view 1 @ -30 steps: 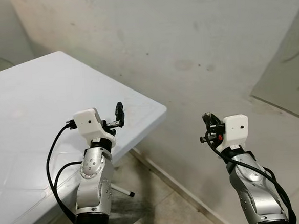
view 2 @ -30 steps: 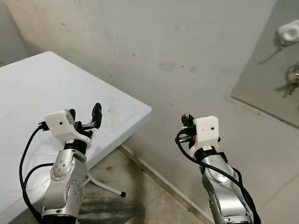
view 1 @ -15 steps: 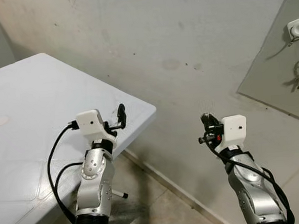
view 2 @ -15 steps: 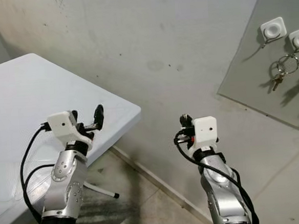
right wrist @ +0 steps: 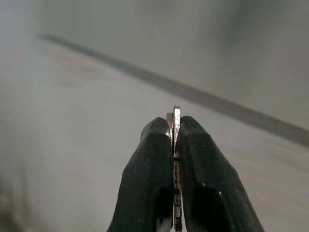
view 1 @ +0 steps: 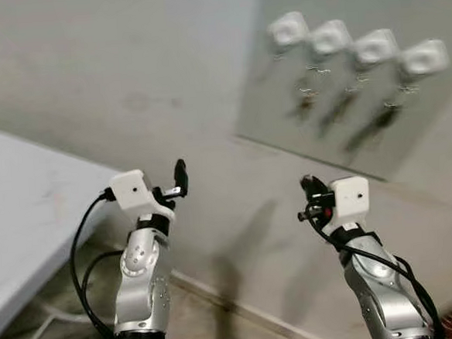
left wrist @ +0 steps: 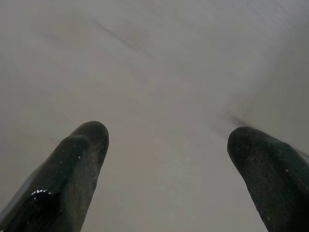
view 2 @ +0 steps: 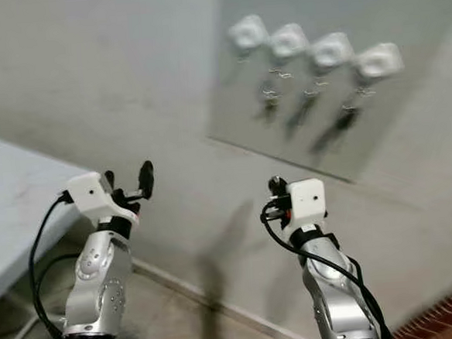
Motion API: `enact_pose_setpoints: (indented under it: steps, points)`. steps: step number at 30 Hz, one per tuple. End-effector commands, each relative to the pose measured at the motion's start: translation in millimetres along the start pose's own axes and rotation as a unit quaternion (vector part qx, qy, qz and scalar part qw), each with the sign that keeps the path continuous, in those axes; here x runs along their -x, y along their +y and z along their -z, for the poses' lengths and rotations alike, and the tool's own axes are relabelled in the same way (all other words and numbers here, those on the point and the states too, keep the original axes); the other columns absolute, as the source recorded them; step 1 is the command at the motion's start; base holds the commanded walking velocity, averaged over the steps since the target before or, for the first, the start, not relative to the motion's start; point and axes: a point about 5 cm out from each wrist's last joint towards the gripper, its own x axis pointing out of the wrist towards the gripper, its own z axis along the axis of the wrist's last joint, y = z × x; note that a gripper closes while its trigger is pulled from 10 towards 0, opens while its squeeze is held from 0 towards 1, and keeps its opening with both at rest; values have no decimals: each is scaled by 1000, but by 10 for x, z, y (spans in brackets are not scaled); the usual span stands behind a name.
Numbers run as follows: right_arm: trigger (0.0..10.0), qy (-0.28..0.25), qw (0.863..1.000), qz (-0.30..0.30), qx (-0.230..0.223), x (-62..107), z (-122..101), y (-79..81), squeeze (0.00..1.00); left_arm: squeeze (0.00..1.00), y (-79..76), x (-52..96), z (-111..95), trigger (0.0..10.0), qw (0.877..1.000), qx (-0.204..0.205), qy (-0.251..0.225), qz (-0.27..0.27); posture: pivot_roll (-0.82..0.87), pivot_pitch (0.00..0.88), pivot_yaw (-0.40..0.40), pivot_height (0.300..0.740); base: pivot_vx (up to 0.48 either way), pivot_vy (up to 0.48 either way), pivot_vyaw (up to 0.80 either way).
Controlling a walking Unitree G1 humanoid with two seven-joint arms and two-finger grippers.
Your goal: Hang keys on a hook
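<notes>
Both arms were raised in the lower part of the head views, silver forearms rising from the bottom edge. The right gripper (view 1: 310, 185) stood at lower right of centre, its two black fingers (right wrist: 153, 193) pressed together on a thin metal key (right wrist: 175, 126); in the right wrist view the key's edge stuck up between the tips, bright and narrow, seen edge-on. The left gripper (view 1: 178, 175) stood at lower left of centre with its fingers (left wrist: 72, 169) spread well apart and nothing between them, pale wall behind.

At the left edge of the frame a white table (view 1: 28, 222) ran in, blurred, with one thin leg showing below it near the floor. A dark skirting line ran along the foot of the wall between the two arms.

Farther off, in the upper right of the frame, a grey panel (view 2: 407, 95) was fixed on the light wall (view 1: 110, 61). Along its top ran a row of four white hooks (view 2: 312, 52), side by side. Below them hung small dark shapes that could be keys or their shadows; blur made it impossible to tell which. The right gripper with its key was just below the panel and apart from the hooks.
</notes>
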Motion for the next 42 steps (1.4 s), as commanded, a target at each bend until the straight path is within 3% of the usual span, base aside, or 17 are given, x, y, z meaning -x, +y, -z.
enact_pose_setpoints:
  steps: [1, 19, 42]
  points:
    - [10000, -24, 1000, 1, -3, 17, -68, -41, 0, 0, -65, 6, 9, 10000, 1000, 4, 3, 6, -6, 9, -87, 740, 0, 0, 0]
    - [10000, -15, 1000, 18, -1, 16, -71, -102, 0, 0, -68, 60, 29, 10000, 1000, 7, 11, 9, -7, 30, -84, 740, 0, 0, -124]
    - [10000, 80, 994, 70, 17, 298, 461, -324, 0, 0, 108, 395, 510, 10000, 996, -11, 90, 3, -11, 38, -68, 740, 0, 0, -737]
